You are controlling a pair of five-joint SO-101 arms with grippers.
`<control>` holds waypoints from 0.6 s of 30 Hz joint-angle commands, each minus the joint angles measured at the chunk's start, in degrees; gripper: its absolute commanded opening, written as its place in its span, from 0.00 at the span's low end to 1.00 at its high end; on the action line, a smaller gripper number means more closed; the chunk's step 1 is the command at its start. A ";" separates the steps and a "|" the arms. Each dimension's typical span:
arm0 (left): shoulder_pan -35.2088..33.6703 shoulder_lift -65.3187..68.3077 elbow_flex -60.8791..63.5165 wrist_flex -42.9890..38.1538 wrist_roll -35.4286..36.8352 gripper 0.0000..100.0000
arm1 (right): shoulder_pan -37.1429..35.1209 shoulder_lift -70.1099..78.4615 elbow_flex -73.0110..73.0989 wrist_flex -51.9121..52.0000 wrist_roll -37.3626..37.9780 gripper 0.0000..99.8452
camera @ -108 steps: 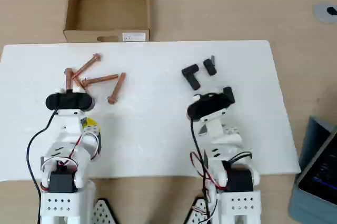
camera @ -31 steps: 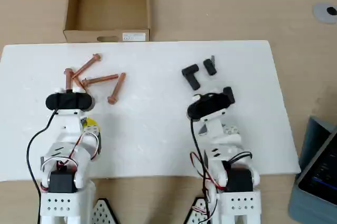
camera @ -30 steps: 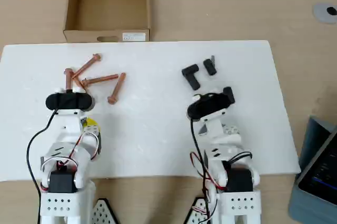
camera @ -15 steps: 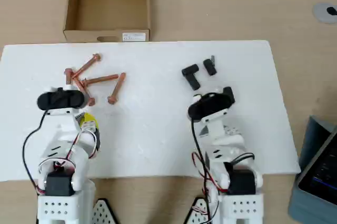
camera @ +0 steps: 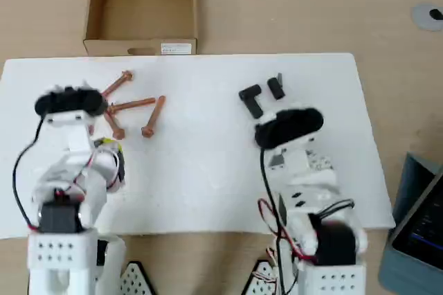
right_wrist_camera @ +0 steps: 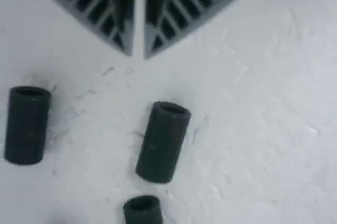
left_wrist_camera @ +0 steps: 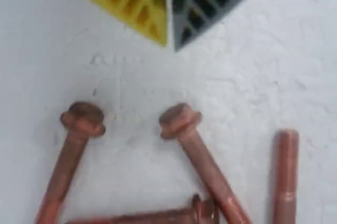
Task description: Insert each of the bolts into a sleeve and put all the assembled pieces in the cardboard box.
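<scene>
White mat [camera: 208, 170], parts just ahead.
Left gripper [left_wrist_camera: 169, 41], closed and empty, meets a bolt [left_wrist_camera: 207, 167] head-first; right gripper [right_wrist_camera: 138, 50], likewise, a sleeve [right_wrist_camera: 163, 141] end-on.

The left arm [camera: 73, 170] and right arm [camera: 304, 174] are being held side by side, the left gripper [left_wrist_camera: 169, 39] and right gripper [right_wrist_camera: 138, 48] being pointed downward, fingers closed.

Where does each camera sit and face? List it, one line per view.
High view: fixed overhead, looking down on the table, cardboard box, bolts, sleeves; both arms show.
Left wrist view: on the left arm, facing down; left gripper near bolts.
Right wrist view: on the right arm, facing down; right gripper near sleeves.
High view shares bolts with the left wrist view, sleeves with the right.
</scene>
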 commanded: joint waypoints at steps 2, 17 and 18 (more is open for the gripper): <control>0.26 11.82 -13.10 3.60 0.44 0.01 | 0.13 17.45 -17.01 2.64 -0.53 0.01; 0.26 40.57 -35.60 20.75 -5.80 0.01 | 12.62 67.82 -57.10 15.82 0.26 0.01; 0.26 41.80 -37.54 21.54 -5.80 0.01 | 12.97 70.64 -59.12 16.79 1.67 0.01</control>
